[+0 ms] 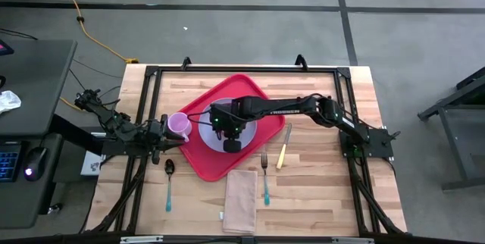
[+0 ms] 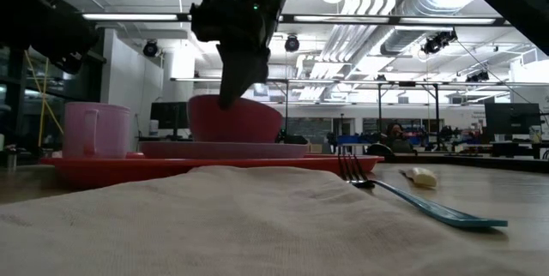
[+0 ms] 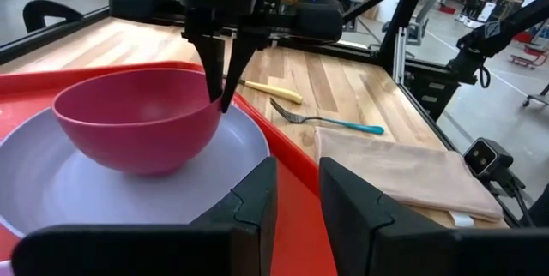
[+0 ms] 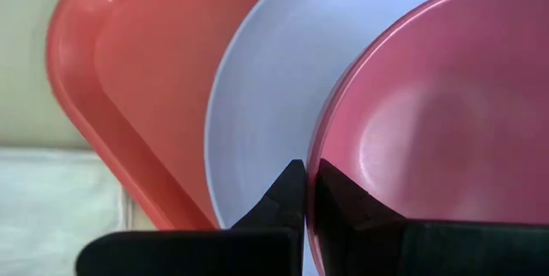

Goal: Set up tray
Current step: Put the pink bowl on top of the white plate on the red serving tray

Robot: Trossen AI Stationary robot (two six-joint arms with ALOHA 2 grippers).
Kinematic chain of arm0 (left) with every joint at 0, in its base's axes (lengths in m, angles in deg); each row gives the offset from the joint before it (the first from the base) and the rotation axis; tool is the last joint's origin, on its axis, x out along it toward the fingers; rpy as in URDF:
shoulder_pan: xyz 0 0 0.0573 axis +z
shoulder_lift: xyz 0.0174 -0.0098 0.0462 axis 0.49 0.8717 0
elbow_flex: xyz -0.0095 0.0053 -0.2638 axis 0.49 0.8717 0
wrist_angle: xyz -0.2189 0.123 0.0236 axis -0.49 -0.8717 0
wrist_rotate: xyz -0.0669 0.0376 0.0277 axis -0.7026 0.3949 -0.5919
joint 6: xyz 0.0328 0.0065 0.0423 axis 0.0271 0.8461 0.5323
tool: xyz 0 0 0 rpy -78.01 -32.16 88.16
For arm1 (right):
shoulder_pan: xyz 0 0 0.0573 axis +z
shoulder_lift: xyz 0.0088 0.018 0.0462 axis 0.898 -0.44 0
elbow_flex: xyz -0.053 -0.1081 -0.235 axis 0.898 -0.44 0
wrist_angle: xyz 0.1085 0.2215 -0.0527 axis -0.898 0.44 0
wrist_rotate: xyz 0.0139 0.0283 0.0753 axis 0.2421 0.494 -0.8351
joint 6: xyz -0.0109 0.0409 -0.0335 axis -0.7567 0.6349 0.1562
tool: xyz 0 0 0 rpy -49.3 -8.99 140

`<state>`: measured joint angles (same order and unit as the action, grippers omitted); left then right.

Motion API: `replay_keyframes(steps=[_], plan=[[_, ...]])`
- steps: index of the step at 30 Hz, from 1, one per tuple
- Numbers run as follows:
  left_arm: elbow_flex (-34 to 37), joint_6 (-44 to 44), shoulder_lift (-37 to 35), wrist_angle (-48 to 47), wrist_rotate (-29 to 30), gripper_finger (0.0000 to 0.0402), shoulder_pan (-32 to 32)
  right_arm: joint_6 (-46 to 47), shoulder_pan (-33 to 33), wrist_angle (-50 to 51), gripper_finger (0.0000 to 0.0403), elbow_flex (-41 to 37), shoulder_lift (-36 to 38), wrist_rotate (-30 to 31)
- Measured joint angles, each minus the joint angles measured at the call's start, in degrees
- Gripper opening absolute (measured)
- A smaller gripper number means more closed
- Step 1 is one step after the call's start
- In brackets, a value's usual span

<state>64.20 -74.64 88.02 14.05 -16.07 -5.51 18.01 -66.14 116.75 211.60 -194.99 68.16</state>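
The red tray lies mid-table with a lavender plate on it. A dark pink bowl rests by its base on that plate. My right gripper reaches over the tray from the table's right and is shut on the bowl's rim. A pink cup stands on the tray's left part, seen in the low view as the cup. My left gripper waits at the tray's left edge beside the cup, open and touching nothing. My right gripper pinches the bowl's rim on its near side. One finger is inside the bowl and the other outside, over the plate. The fingers come from above, pointing down. The bowl sits upright with its base on the plate.
On the wood near the tray lie a folded beige napkin, a teal-handled fork, a yellow-handled knife and a teal-handled spoon. A black frame borders the table.
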Motion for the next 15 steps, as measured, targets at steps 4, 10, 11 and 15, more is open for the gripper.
replay_keyframes(steps=[4, 10, 11, 15], plan=[[0.0, 0.0, 0.0, 0.01, 0.03, 0.0117, 0.0, -0.01, 0.0, -0.55, 0.0, 0.0, 0.0, -1.02], [0.0, 0.0, 0.0, 0.02, 0.17, 0.0117, 0.0, -0.22, -0.02, -0.72, 0.0, 0.0, 0.0, -1.25], [0.0, 0.0, 0.0, 0.02, 0.17, 0.0117, 0.0, -0.37, -0.02, -0.92, 0.0, 0.0, 0.0, -1.4], [0.0, 0.0, 0.0, 0.02, 0.17, 0.0117, 0.0, -0.44, 0.0, -1.57, 0.0, 0.0, 0.0, -2.01]])
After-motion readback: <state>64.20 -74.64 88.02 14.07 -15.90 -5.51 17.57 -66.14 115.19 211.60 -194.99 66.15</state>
